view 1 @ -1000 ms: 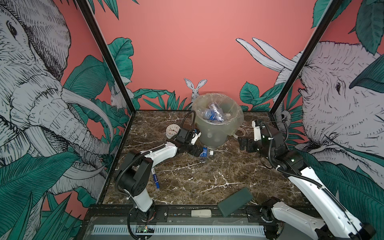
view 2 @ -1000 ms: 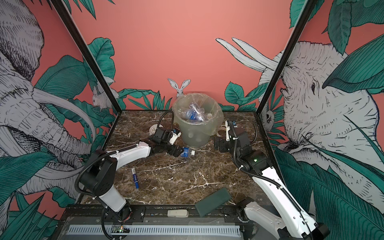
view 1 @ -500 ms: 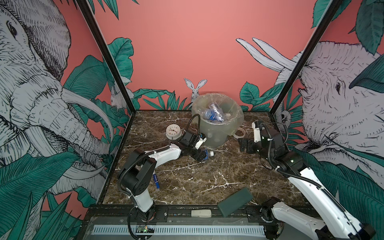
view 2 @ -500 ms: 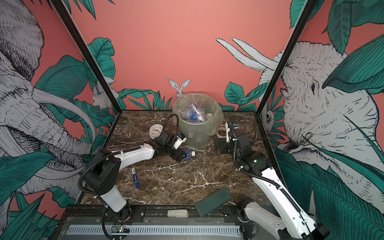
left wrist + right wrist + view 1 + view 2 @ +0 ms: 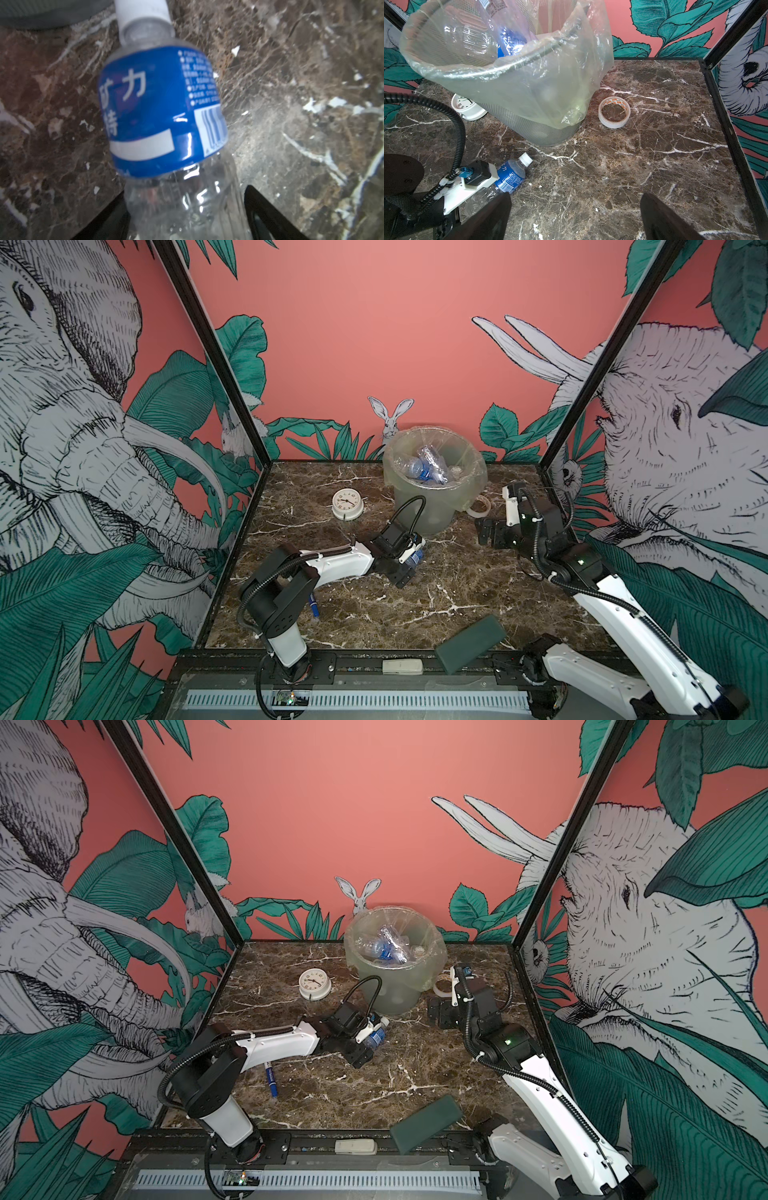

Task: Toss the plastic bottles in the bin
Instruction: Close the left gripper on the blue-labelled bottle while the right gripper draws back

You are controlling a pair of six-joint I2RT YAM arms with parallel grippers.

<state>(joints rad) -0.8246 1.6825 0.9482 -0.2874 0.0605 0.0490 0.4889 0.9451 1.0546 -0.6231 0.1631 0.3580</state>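
In both top views the left gripper lies low on the marble table, just left of centre frame, with its jaws on either side of a clear bottle that has a blue label and a white cap; the bottle lies on its side on the table, with its cap pointing up-frame toward the foot of the bin, near it but apart. In the left wrist view the two black fingers flank the bottle's clear lower body at the bottom of the frame, close on both sides; I cannot tell whether they press it. More bottles lie heaped inside the bin, at upper centre. The right gripper hovers right of the bin, jaws wide apart, nothing between them; a tape roll lies right of the bin, and a clock left of it.
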